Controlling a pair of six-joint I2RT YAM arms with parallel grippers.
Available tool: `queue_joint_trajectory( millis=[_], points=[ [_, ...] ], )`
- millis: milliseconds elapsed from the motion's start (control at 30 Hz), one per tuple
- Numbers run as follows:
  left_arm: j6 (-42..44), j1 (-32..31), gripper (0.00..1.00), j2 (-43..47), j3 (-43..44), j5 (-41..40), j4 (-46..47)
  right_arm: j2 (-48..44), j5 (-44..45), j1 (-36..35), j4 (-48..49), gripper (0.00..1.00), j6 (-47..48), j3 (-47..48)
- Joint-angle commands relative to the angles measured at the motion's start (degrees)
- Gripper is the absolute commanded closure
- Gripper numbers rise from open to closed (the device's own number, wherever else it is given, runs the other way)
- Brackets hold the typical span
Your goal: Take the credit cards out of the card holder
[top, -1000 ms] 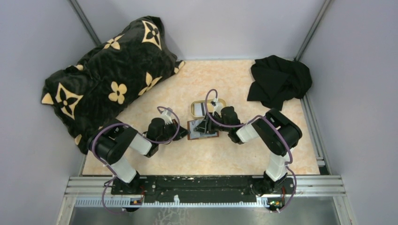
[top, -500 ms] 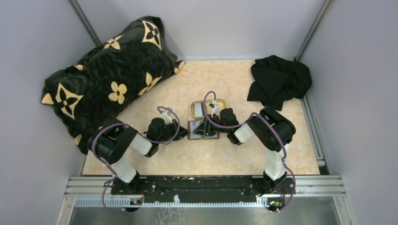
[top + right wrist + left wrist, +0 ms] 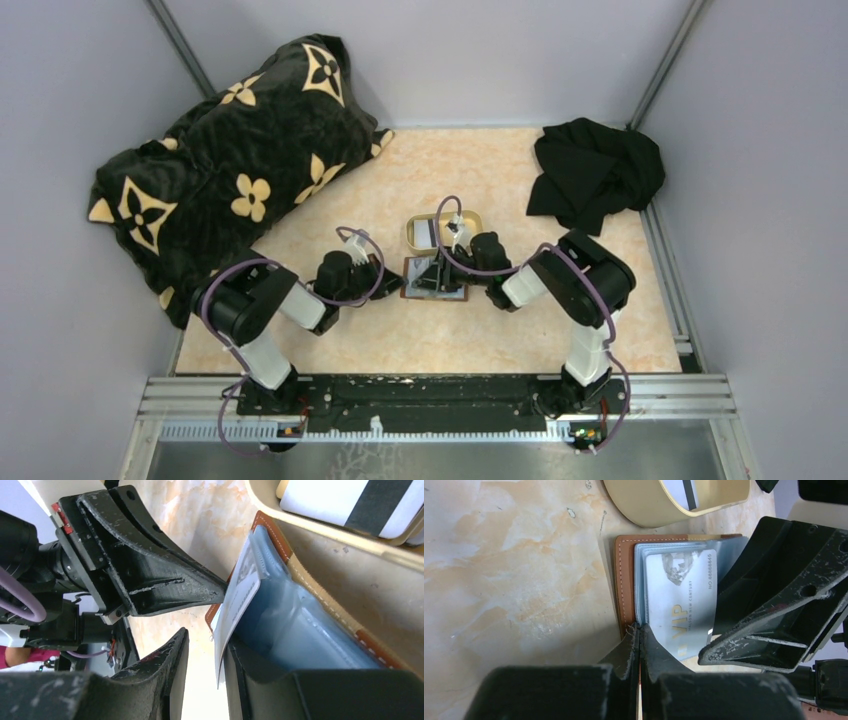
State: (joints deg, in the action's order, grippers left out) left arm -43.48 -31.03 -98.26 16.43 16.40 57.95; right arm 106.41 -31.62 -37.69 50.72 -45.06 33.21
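The holder (image 3: 625,580) lay open on the tabletop (image 3: 519,580), just beside the tray (image 3: 659,511). The left tool (image 3: 639,630) was closed, its tip against the holder's brown edge. The right tool (image 3: 205,645) stood open, its jaws either side of a card (image 3: 239,600) sticking out of a pocket.

The desk (image 3: 499,580) looks like smooth, shiny stone. The card holder (image 3: 625,575) looks like brown leather with white stitches and shiny see-through plastic pockets. The tray (image 3: 649,510) is smooth plastic. The blanket (image 3: 230,150) is fuzzy cloth.
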Motion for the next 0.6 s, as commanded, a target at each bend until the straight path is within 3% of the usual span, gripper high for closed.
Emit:
queue_joint_trajectory(
  millis=[0, 567],
  points=[
    [1.1, -1.1, 1.00, -3.6, -0.8, 0.6, -11.0, -3.8, -4.7, 0.2, 3.6, 0.69, 0.6, -1.2],
    [1.1, -1.1, 1.00, -3.8, 0.1, -0.2, -12.1, -6.5, -4.9, 3.6, -0.2, 0.69, 2.6, -4.0]
  ],
)
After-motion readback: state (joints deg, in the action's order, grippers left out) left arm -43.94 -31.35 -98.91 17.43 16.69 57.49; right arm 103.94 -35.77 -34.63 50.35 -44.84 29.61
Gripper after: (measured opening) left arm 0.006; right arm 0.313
